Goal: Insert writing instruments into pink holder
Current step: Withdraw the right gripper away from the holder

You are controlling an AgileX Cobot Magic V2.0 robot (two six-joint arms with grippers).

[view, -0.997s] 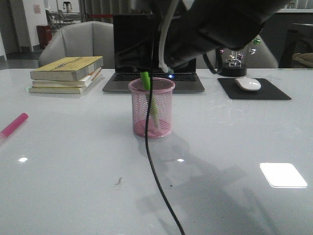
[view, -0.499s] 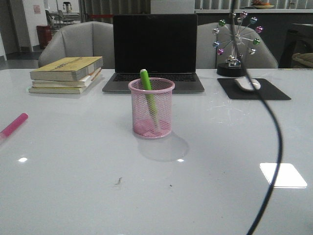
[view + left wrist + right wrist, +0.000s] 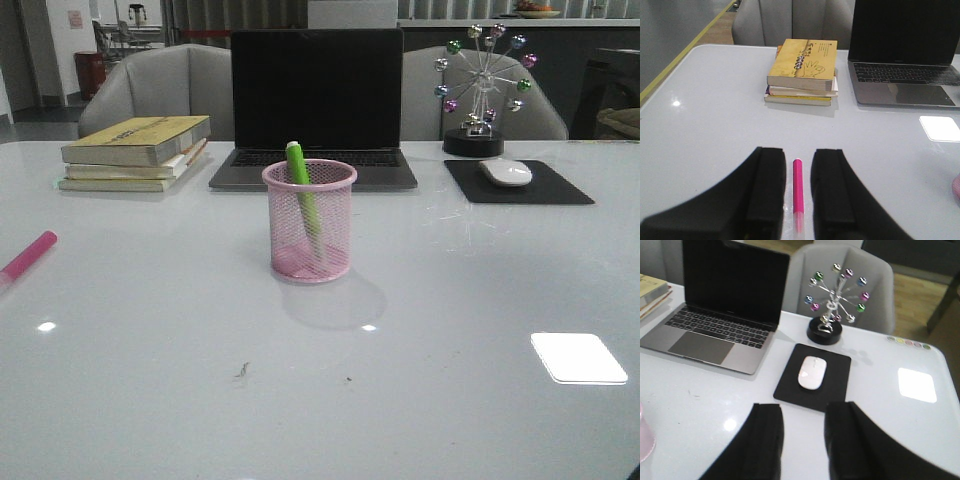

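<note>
The pink holder (image 3: pixel 338 228) stands upright mid-table in front of the laptop. The green marker (image 3: pixel 303 195) leans inside it, its top poking above the rim. The magenta marker (image 3: pixel 28 256) lies flat at the table's left edge. In the left wrist view this marker (image 3: pixel 798 185) lies between the two fingers of my left gripper (image 3: pixel 798 150), which is open, with a gap on each side. My right gripper (image 3: pixel 804 407) is open and empty over bare table near the mouse pad. A sliver of the holder (image 3: pixel 644 440) shows beside it. Neither gripper shows in the front view.
An open laptop (image 3: pixel 315 100) sits behind the holder. A stack of books (image 3: pixel 135 152) lies at back left. A white mouse (image 3: pixel 506 171) rests on a black pad (image 3: pixel 560 188), with a ferris-wheel ornament (image 3: pixel 485 85) behind. Grey chairs stand past the table's far edge.
The right arm and its cable have pulled away from above the holder and left the front view. The green marker stays in the holder. The magenta marker has not moved.
</note>
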